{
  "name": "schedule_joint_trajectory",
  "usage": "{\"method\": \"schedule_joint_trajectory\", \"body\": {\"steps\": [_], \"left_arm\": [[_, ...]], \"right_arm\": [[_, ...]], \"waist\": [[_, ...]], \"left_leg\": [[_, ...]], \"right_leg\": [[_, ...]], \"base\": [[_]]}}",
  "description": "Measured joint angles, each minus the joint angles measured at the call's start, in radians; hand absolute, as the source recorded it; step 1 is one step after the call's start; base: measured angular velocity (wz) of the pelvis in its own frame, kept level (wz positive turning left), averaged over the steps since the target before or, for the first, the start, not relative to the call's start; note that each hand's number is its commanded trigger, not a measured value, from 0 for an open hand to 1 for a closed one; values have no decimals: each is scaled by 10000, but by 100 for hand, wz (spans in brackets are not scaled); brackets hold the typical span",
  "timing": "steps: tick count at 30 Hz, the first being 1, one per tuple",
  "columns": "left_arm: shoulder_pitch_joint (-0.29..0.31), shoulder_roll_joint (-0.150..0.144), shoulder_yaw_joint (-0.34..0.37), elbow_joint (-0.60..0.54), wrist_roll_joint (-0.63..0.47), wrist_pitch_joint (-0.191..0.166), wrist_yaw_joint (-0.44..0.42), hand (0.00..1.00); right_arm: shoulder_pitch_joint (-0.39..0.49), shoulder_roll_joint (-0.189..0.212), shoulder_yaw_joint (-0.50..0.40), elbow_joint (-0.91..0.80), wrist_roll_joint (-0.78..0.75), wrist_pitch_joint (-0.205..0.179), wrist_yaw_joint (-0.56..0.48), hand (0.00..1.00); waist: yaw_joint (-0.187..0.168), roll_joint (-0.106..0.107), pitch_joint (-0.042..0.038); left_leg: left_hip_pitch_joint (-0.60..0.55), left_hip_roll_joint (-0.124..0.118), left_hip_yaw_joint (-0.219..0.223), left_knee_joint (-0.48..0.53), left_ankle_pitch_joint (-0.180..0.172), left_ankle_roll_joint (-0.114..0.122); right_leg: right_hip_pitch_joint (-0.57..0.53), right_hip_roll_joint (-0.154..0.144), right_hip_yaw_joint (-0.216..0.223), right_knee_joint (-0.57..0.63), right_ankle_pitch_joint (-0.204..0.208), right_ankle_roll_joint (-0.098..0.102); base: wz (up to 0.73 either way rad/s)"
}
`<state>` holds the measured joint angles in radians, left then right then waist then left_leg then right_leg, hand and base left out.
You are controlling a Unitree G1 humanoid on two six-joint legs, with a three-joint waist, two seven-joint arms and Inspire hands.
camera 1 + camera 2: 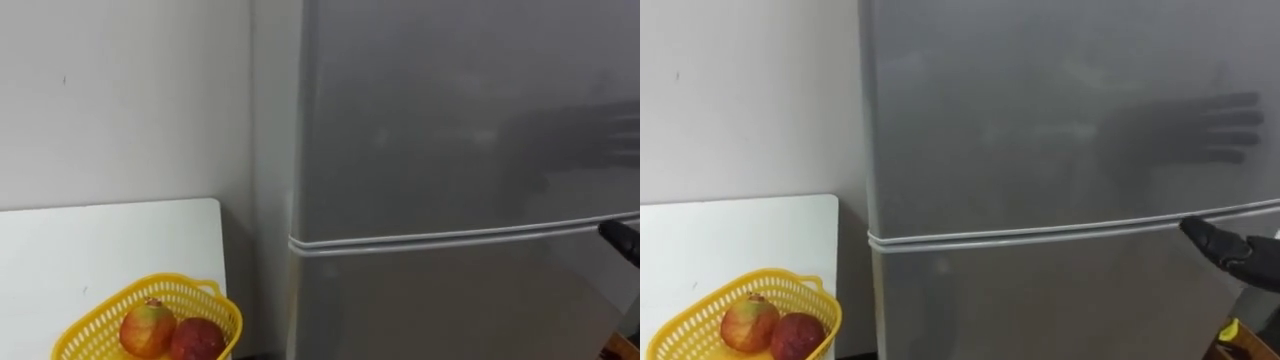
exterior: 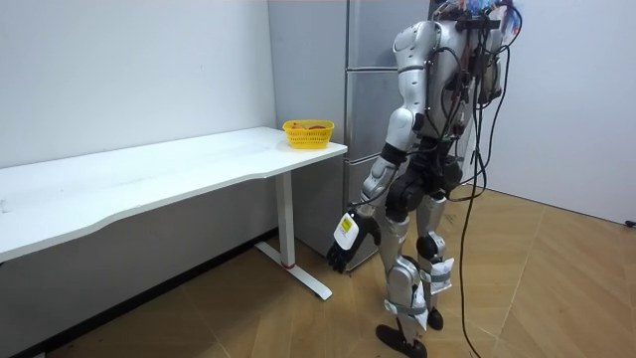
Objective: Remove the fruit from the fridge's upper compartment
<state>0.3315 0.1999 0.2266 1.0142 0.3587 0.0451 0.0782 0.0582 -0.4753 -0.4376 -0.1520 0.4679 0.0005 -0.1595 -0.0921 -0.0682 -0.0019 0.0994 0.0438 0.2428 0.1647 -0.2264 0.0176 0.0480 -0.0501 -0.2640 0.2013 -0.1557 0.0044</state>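
The grey fridge stands right in front of me with both doors closed. Its upper door (image 1: 450,110) meets the lower door (image 1: 430,310) at a pale seam (image 1: 460,238). My right hand (image 1: 1232,252) comes in from the right edge at seam height, close to the door front, fingers stretched toward the left and holding nothing. Its blurred reflection shows on the upper door. In the room view my left hand (image 2: 344,245) hangs low beside my thigh, fingers relaxed and empty. I stand facing the fridge (image 2: 364,119) at the table's end.
A white table (image 1: 100,240) stands to the left of the fridge against the wall. On its near corner sits a yellow mesh basket (image 1: 95,318) with two reddish fruits (image 1: 148,328). A narrow gap separates table and fridge.
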Motion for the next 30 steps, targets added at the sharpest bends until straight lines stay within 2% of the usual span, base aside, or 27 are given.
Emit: {"method": "schedule_joint_trajectory", "body": {"steps": [5, 8, 10, 11, 14, 15, 16, 19, 22, 29, 30], "left_arm": [[-49, -40, -1, -128, 68, 22, 44, 0], [-80, -46, -158, -130, 68, 174, 64, 0], [-74, -90, -150, -154, 70, 258, 59, 0], [-66, -110, -157, -176, 66, 316, 54, 0], [-100, -167, -245, -208, 63, 443, 72, 0], [-102, -174, -359, -184, 65, 442, 89, 0], [-121, -242, -369, -184, 64, 443, 90, 0], [-73, -380, -552, -69, 69, 436, 149, 0], [-75, -533, -541, -83, 65, 431, 222, 0], [-94, -551, -554, -37, 45, 421, 226, 0], [-75, -561, -552, -37, 59, 427, 164, 0]], "right_arm": [[142, 173, -26, 1012, -558, -8, -1041, 0], [309, 643, -27, 1772, -987, -34, -1489, 0], [657, 1298, -17, 2351, -1741, -60, -1703, 0], [687, 1447, 49, 2564, -1945, -59, -1785, 0], [886, 1883, 660, 3814, -2481, -59, -2169, 0], [916, 2109, 973, 4379, -2637, -57, -2246, 0], [1076, 2309, 1199, 4900, -2945, -58, -2208, 0], [1379, 2529, 1884, 6478, -3331, -70, -1982, 0], [1455, 2613, 2236, 7769, -3508, -49, -1853, 0], [1350, 2712, 2959, 10822, -3958, -51, -1536, 0], [1356, 2787, 2974, 11081, -3944, -23, -1437, 0]], "waist": [[68, 4, -4], [76, -15, -38], [157, -14, -61], [187, 6, -56], [218, 124, -64], [219, 218, -38], [195, 242, -67], [343, 421, -98], [430, 511, -73], [725, 431, -31], [737, 454, -5]], "left_leg": [[-53, -6, -6, 18, -1, -3], [-80, -7, -22, 63, -1, -4], [-83, -3, -23, 44, -4, -10], [-86, -5, -26, 41, -5, -10], [-69, -32, -50, 38, -4, -8], [-70, -33, -46, 38, -4, -8], [-68, -34, -49, 2, -5, -7], [-14, -33, -62, -43, -8, -5], [24, -35, -59, -42, -7, -6], [161, -40, -162, 10, -19, -18], [153, -44, -230, 12, -18, -18]], "right_leg": [[27, -3, -7, -122, 5, 4], [21, 0, -100, -139, 6, 7], [15, 9, -127, -147, 6, 8], [14, 3, -143, -146, 6, 9], [40, 9, -123, -140, 12, 18], [36, 21, -110, -146, 12, 19], [37, 21, -111, -158, 13, 24], [78, 0, -104, -153, 9, 31], [134, 3, -104, -159, 6, 36], [398, -2, -117, -321, -49, 66], [402, 1, -124, -331, -49, 66]], "base": [[2], [5], [0], [0], [0], [0], [0], [0], [1], [6], [5]]}}
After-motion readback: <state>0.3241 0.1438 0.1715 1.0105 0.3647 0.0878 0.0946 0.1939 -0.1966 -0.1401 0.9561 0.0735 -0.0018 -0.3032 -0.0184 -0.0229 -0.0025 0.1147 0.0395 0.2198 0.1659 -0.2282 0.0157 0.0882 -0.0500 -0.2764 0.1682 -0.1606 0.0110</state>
